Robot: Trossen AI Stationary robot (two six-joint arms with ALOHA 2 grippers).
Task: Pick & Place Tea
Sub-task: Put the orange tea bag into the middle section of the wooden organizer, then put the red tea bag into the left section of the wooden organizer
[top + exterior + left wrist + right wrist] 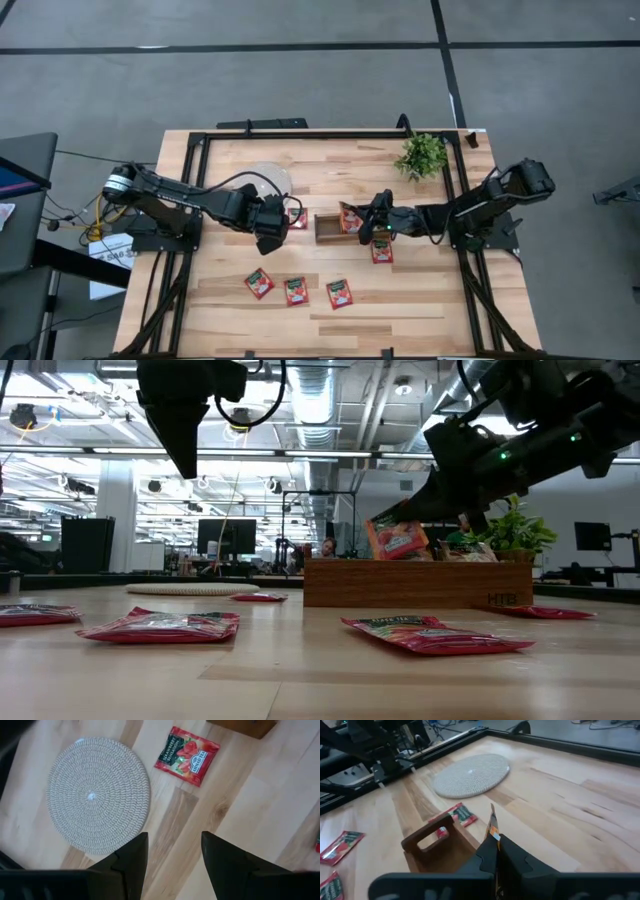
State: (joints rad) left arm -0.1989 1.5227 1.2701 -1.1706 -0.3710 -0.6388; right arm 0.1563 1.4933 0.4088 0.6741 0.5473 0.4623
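From above, the left gripper (272, 228) hung over bare table between the round white mat (268, 180) and the wooden tray (335, 228), with a red sachet (297, 220) just beside it. The right gripper (372, 222) reached over the tray's right end, pinching a sachet (350, 217) above the tray. Another sachet (382, 250) lay just below that arm, and three more (297, 290) sat in a row near the table's front edge, with open wood around them. A small plant (421, 155) stood by the back right corner.

At table height, the held sachet (397, 540) stood tilted just above the tray's rim (418, 583); the left gripper (186, 430) was raised well clear of the surface.

In the left wrist view, its fingers (134, 855) stood wide apart with nothing between them, over bare wood beside the mat (97, 795); the loose sachet (187, 755) lay flat near the tray's corner.

In the right wrist view, the closed fingers (492, 854) gripped a sachet edge-on (492, 827) over the tray (437, 847).
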